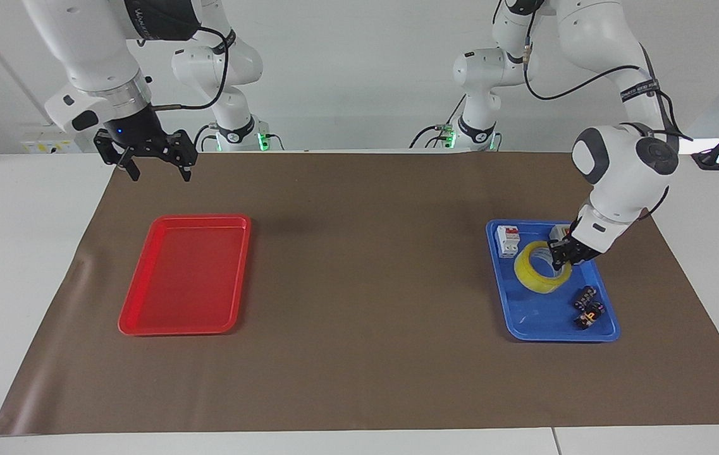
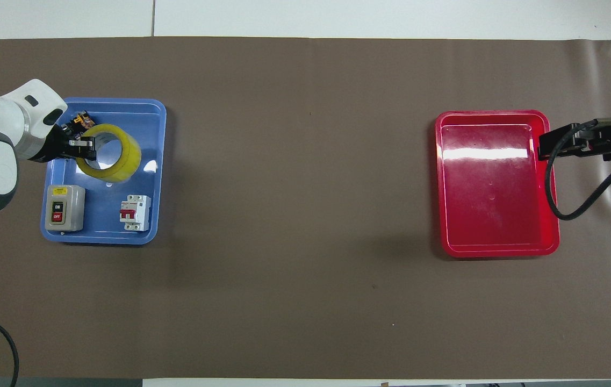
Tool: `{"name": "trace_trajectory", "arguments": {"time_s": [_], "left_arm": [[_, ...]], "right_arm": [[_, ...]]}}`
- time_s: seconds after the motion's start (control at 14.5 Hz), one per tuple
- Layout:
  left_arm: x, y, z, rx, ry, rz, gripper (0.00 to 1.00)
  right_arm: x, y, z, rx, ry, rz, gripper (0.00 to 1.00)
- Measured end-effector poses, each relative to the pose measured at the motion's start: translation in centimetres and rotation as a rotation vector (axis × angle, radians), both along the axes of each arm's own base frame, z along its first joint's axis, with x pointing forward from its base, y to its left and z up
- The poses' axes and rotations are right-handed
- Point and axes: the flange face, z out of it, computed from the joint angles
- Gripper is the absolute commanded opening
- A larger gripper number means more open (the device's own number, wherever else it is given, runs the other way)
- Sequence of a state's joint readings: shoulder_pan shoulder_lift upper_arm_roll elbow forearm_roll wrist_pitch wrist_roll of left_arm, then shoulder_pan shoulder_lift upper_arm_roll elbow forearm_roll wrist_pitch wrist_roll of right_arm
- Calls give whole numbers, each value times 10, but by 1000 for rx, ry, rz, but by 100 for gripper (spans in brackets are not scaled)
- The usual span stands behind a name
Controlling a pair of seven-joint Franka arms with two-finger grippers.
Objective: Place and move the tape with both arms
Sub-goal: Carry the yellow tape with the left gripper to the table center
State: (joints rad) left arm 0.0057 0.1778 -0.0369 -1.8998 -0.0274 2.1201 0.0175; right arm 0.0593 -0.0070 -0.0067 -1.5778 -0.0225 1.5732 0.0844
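Left arm [image 1: 625, 164]: entering at upper right of the facing view, white forearm bent steeply downward, dark-capped wrist joint at right of centre, left gripper [image 1: 563, 258] at lower end, tilted toward frame centre, fingertips clamped together on the wall of the tape [image 1: 539, 268], roll lifted and tilted; in the overhead view, at the left edge, gripper [image 2: 80, 149] pointing toward frame centre. Right arm [image 1: 90, 57]: at upper left of the facing view, waiting, wrist angled down, right gripper [image 1: 157, 165] raised, fingers spread apart and pointing down; in the overhead view, at the right edge, gripper body [image 2: 566, 142] alone showing.

Yellow tape roll [image 1: 540, 267], tilted, raised over blue tray [image 1: 527, 319]
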Motion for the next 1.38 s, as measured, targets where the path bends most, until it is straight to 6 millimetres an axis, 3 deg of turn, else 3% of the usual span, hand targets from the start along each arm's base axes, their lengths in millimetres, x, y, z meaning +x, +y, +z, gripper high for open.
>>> {"name": "trace_trajectory", "arguments": {"time_s": [0.21,0.55,0.76,0.89,1.38], "left_arm": [[-7,-56,5,-4,8,-1,0],[-38,-200,-4,-18,-7,64,0],[-59,-267,-18,-21,-35,66,0],[-64,-289,-29,-33,-48,79,0],[-69,-319,-80,-1,-53,34,0]], "right_arm": [[0,0,0,0,0,0,100],[0,0,0,0,0,0,100],[0,0,0,0,0,0,100],[0,0,0,0,0,0,100],[0,0,0,0,0,0,100]]}}
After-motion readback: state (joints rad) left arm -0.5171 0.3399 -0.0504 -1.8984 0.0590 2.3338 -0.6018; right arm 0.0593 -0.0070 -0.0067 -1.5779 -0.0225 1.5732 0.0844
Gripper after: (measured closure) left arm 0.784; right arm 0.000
